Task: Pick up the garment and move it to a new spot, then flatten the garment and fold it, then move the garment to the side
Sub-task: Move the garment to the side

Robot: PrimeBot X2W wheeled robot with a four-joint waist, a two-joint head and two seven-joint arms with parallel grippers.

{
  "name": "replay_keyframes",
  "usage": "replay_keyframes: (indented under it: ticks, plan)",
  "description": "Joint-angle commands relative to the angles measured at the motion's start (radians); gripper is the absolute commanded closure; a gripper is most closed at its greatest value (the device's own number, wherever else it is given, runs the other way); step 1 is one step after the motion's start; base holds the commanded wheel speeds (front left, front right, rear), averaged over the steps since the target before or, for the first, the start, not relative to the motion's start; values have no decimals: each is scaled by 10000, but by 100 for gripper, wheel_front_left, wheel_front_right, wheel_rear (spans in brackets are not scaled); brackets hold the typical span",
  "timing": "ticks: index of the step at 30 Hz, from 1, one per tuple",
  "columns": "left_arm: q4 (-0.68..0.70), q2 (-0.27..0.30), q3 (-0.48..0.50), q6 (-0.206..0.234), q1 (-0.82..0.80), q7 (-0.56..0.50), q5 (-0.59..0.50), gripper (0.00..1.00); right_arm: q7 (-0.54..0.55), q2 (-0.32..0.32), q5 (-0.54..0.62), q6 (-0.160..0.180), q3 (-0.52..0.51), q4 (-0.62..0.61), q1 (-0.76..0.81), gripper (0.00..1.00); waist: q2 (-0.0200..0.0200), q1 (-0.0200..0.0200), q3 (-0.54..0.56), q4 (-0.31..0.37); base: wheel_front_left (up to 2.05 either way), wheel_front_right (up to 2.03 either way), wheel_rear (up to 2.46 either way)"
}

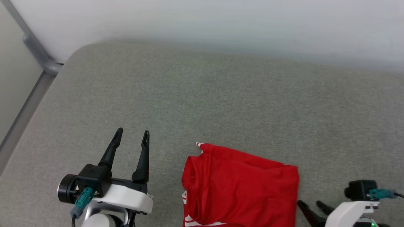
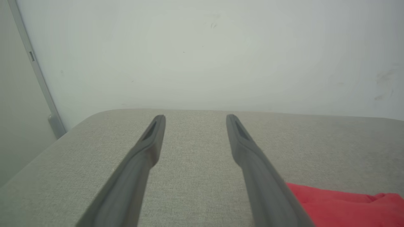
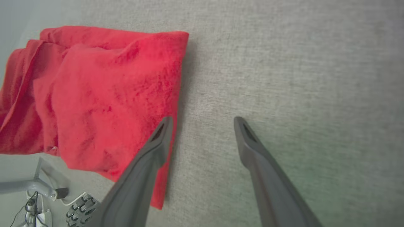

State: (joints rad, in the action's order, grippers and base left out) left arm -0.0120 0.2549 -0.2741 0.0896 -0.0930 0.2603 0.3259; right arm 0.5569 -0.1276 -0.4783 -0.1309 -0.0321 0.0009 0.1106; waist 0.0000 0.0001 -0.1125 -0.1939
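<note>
The folded red shirt (image 1: 240,186) lies at the near edge of the grey cushion (image 1: 221,94), between the left gripper (image 1: 132,130) and the right gripper (image 1: 309,202), both spread wide and empty. Moving it aside likely calls for pinching all layers together so the fold holds.

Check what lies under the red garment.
The garment lies loosely folded on the grey cushioned surface, which shows beside its visible edges. White trim peeks out at its left edge. Anything beneath its folds is covered.
</note>
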Motion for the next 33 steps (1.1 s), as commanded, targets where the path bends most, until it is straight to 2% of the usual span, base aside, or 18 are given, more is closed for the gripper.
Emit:
replay_keyframes:
  ticks: [1,6,12,14,15,16,17,26,33]
  plan:
    - [36,-34,82,-79,-191,65,-80,0,74,-74,-212,5,202,128,-222,0,0,-1,-237,-201,0,0,0]
    - [-31,-206,239,-270,-352,67,-227,0,319,-86,-1084,5,854,895,-648,0,0,-1,-519,-429,0,0,0]
    - [-118,-455,420,-462,-388,66,-389,0,1042,-30,-1431,14,1212,2067,-870,0,0,-1,-681,-600,0,0,0]
    - [-154,-532,483,-556,-371,66,-432,0,1162,42,-1546,14,1201,2260,-929,40,0,-1,-708,-619,0,0,0]
    - [-165,-572,509,-555,-367,66,-456,0,1226,52,-1569,14,1214,2317,-973,83,0,-1,-727,-622,0,0,0]
    - [-165,-572,509,-555,-367,66,-456,0,1226,52,-1569,14,1214,2317,-973,83,0,-1,-727,-622,0,0,0]
    - [-166,-606,552,-596,-366,66,-498,0,1299,64,-1614,14,1226,2358,-982,100,0,-1,-744,-619,0,0,0]
    - [-331,-761,762,-787,-216,67,-807,0,1023,-163,-1868,11,1479,1860,-1269,100,0,-1,-408,-454,0,0,0]
    - [-264,-720,913,-809,85,56,-1056,0,1037,-646,-1316,6,1634,941,-1282,100,0,-1,4,82,0,0,0]
